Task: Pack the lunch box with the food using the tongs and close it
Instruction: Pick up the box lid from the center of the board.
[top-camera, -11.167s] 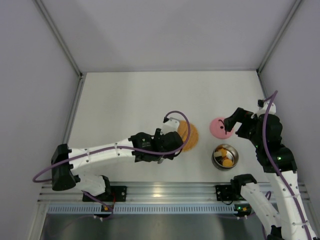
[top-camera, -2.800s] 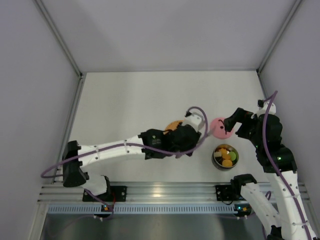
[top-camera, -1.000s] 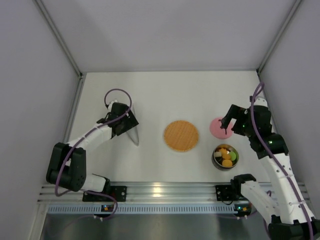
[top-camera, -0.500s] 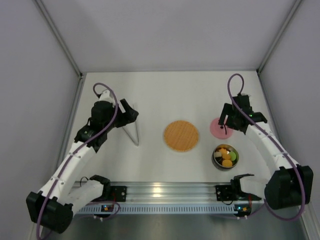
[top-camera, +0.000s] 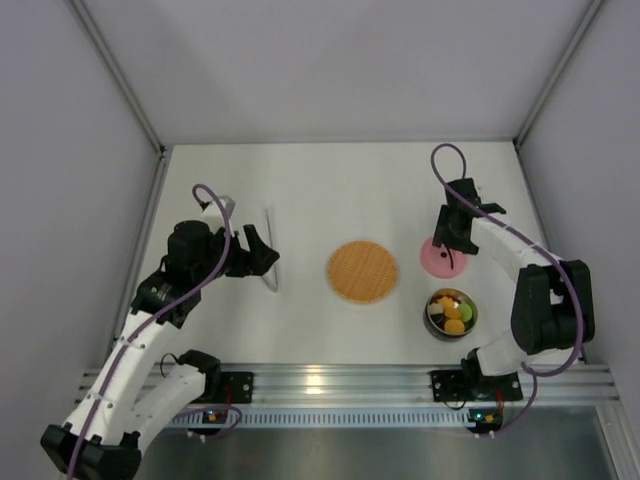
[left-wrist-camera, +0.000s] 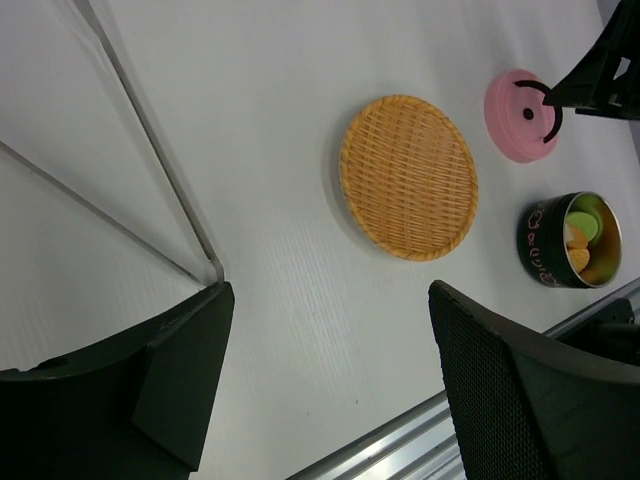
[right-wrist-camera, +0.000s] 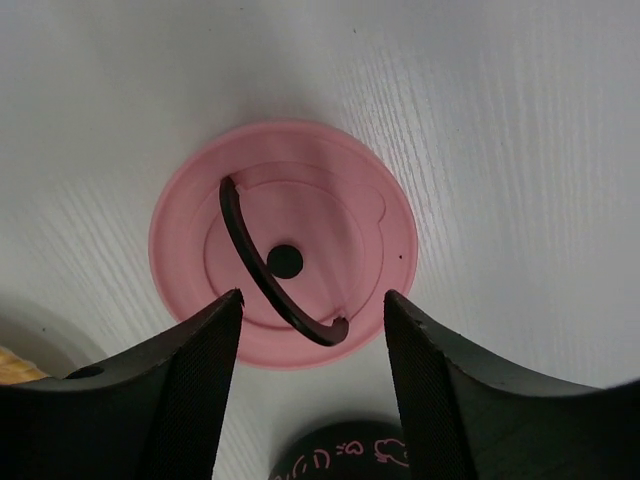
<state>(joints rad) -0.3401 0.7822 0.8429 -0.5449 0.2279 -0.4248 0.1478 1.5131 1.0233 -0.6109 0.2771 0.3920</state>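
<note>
Silver tongs (top-camera: 269, 250) (left-wrist-camera: 153, 150) lie flat on bench (top-camera: 320, 180), left of centre. Long axis runs far to near; joined end toward near edge, open tips toward far edge.

Left gripper (top-camera: 258, 255) (left-wrist-camera: 330, 390) hovers well above bench near tongs, jaws wide, holding nothing. Contact with tongs: none.

Mat (top-camera: 362, 271) (left-wrist-camera: 408, 175) lies mid-bench, bare.

Lunch box (top-camera: 430, 312) (left-wrist-camera: 540, 250) stands upright toward near right corner, uncovered, with food (top-camera: 455, 310) (left-wrist-camera: 585, 240) inside: orange, yellow and green pieces visible.

Pink lid (top-camera: 440, 258) (left-wrist-camera: 520, 115) (right-wrist-camera: 350, 240) lies flat just on far side of lunch box, black handle (right-wrist-camera: 243, 245) up.

Right gripper (top-camera: 448, 240) (right-wrist-camera: 312, 300) is over lid, jaws apart, one either side of handle, gap showing on both sides.
</note>
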